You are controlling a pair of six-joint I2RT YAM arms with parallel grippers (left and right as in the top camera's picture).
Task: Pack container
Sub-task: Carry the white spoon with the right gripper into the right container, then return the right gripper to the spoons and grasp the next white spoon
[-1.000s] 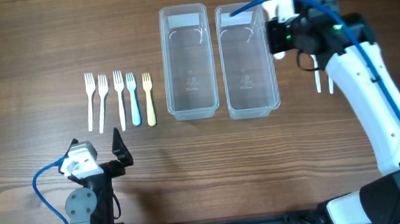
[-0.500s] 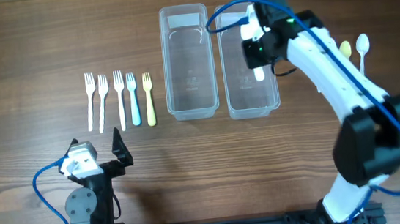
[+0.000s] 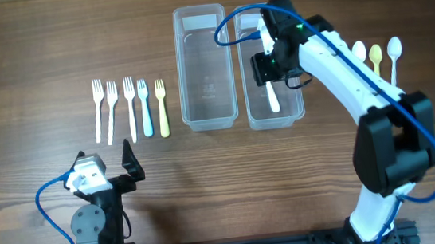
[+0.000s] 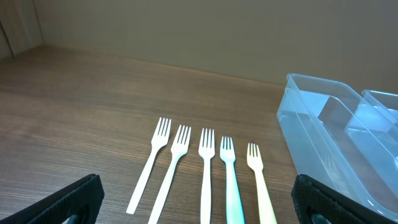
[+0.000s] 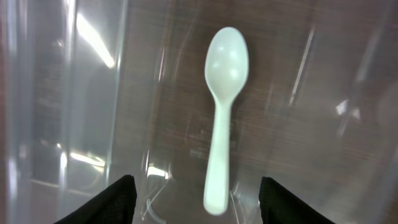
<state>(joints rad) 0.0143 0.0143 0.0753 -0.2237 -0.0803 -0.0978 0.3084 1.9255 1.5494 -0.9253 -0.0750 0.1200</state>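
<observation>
spoon (image 3: 272, 97) just moved into container (image 3: 299, 108), upper centre | I read right jaws apart, spoon released; left jaws apart | other spoons (image 3: 376, 55) upper right remain

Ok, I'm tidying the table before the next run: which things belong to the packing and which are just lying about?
Job, likely: right container; the spoon in it; left container; five forks; spoons at far right.
Lying about: no loose item seen; only the table itself.
</observation>
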